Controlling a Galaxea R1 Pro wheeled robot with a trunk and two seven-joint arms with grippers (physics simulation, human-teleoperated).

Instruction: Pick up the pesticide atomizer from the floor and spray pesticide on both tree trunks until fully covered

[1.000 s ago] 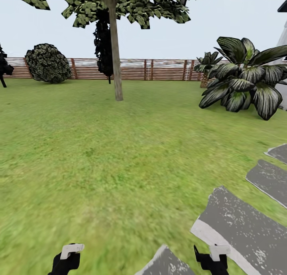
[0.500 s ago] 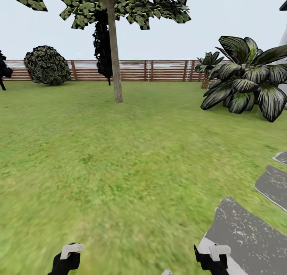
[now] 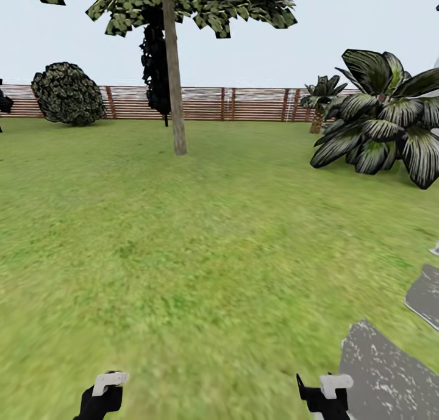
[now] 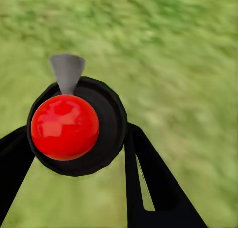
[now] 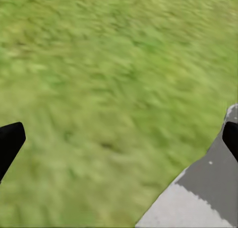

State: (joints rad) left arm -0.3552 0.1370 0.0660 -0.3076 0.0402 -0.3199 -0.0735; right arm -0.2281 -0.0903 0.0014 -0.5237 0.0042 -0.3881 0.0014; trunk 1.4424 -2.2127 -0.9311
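Note:
In the left wrist view the pesticide atomizer (image 4: pixel 64 127), a dark cylinder with a glossy red top, sits between the black fingers of my left gripper (image 4: pixel 74 138), which is shut on it above the grass. In the head view my left gripper (image 3: pixel 103 395) and right gripper (image 3: pixel 323 397) sit low at the picture's bottom edge. The right gripper (image 5: pixel 120 138) is open, with nothing but lawn and part of a stone slab between its fingers. One tree stands ahead to the left; its grey-brown trunk (image 3: pixel 175 97) rises from the lawn, far beyond both grippers.
A narrow black-leaved tree (image 3: pixel 157 60) stands behind the trunk by the slatted wooden fence (image 3: pixel 256 104). A round bush (image 3: pixel 67 94) is at far left and a big broad-leaved plant (image 3: pixel 384 124) at right. Pale grey stone slabs (image 3: pixel 390 377) lie at the lower right.
The whole view has shifted: the stone slabs slid right and down partly out of the picture, so the camera has moved on over the lawn. Both grippers keep their places in the picture.

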